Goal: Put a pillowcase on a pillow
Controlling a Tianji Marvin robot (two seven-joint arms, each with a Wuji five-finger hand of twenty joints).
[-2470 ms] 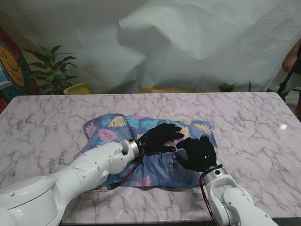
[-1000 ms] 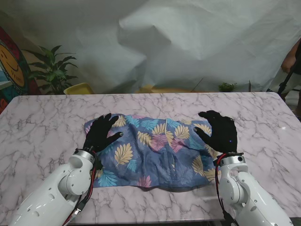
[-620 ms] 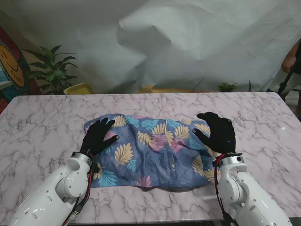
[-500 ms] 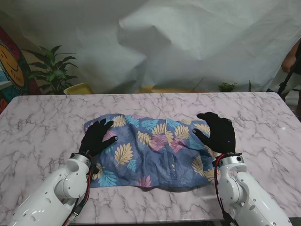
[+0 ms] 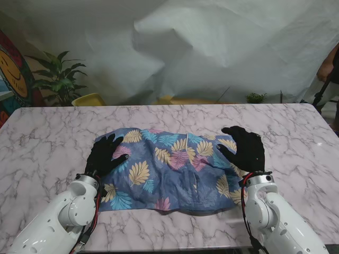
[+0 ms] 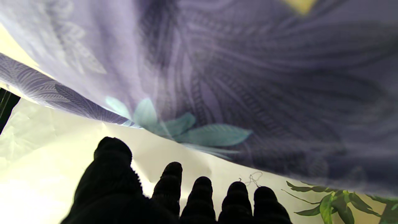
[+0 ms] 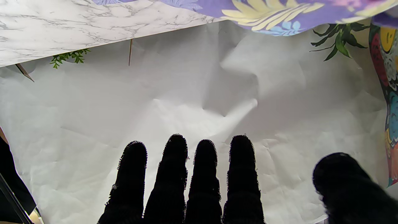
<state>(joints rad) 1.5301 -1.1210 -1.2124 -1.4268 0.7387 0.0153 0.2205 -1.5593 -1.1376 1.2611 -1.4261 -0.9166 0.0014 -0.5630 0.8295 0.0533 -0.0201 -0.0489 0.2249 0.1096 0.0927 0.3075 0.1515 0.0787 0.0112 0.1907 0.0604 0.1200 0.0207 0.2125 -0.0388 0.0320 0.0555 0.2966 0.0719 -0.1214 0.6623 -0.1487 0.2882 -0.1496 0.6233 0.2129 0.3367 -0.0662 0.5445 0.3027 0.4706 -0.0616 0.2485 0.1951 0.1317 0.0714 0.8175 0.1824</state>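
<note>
A blue pillowcase with a leaf print (image 5: 169,172) lies spread flat on the marble table (image 5: 47,137); whether a pillow is inside it is hidden. My left hand (image 5: 104,154) in its black glove hovers over the cloth's left edge, fingers apart and holding nothing. My right hand (image 5: 244,148) hovers over the right edge, fingers spread too. The left wrist view is filled by blurred blue cloth (image 6: 248,77) close to its fingers (image 6: 202,196). In the right wrist view the cloth (image 7: 279,12) shows only at the edge, past straight fingers (image 7: 177,174).
A white sheet backdrop (image 5: 212,47) hangs behind the table. A potted plant (image 5: 58,79) and a yellow object (image 5: 88,99) stand at the far left. A person (image 5: 329,74) is at the far right edge.
From the cloth's middle, both hands parted to its left and right edges, smoothing it out. Since then the left hand has moved a little further left; the right hand hardly moved.
</note>
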